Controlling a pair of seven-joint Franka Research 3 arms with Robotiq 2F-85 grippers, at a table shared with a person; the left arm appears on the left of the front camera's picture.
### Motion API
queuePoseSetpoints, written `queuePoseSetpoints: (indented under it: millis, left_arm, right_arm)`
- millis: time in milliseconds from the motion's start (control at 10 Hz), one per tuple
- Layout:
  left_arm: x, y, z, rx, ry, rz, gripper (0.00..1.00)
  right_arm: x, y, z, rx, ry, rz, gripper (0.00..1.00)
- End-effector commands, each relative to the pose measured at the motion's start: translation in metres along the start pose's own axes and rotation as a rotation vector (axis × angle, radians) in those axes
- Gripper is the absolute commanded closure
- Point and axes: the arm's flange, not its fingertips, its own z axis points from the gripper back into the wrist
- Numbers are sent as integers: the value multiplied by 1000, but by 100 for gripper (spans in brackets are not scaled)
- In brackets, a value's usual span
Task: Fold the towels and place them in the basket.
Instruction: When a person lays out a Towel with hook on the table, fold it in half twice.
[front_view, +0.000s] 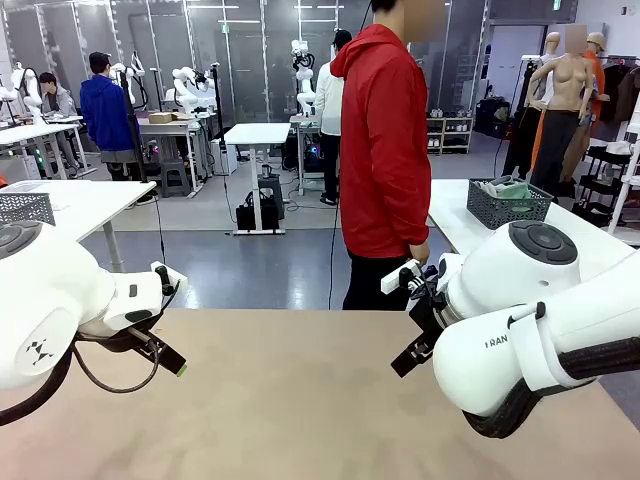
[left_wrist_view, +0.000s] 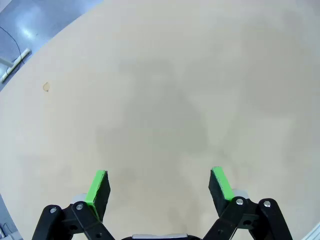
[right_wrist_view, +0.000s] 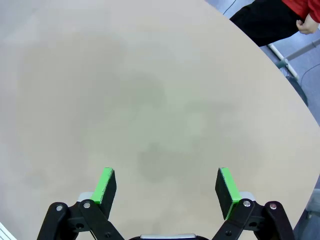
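Since the worktop (front_view: 300, 400) beneath both pairs of jaws lies bare, no folding looks begun on it. The left jaws and the right jaws alike stand spread wide, green pads (left_wrist_view: 98, 186) apart, pinching nothing. Well beyond the right jaws, on a separate white table (front_view: 450, 225), the front view gives a dark mesh basket (front_view: 500, 213) with mint-green and grey cloth (front_view: 508, 187) heaped inside, probably the towels; folded or not, I cannot tell. The wrist views give the bare worktop close under the jaws, and the right wrist view catches the person's hand (right_wrist_view: 304, 23) past the far edge.
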Motion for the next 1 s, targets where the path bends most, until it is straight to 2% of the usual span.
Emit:
queuePoseSetpoints:
  millis: [0, 400, 800, 900]
  left_arm:
    - [0, 0, 0, 0, 0, 1, 0]
    - [0, 0, 0, 0, 0, 0, 0]
    - [12, 36, 32, -74, 15, -285, 0]
    - [16, 43, 42, -89, 20, -362, 0]
  right_arm:
    - [0, 0, 0, 1, 0, -4, 0]
    - [0, 0, 0, 0, 0, 0, 0]
    - [-3, -41, 41, 25, -14, 220, 0]
    - [-3, -48, 50, 55, 16, 293, 0]
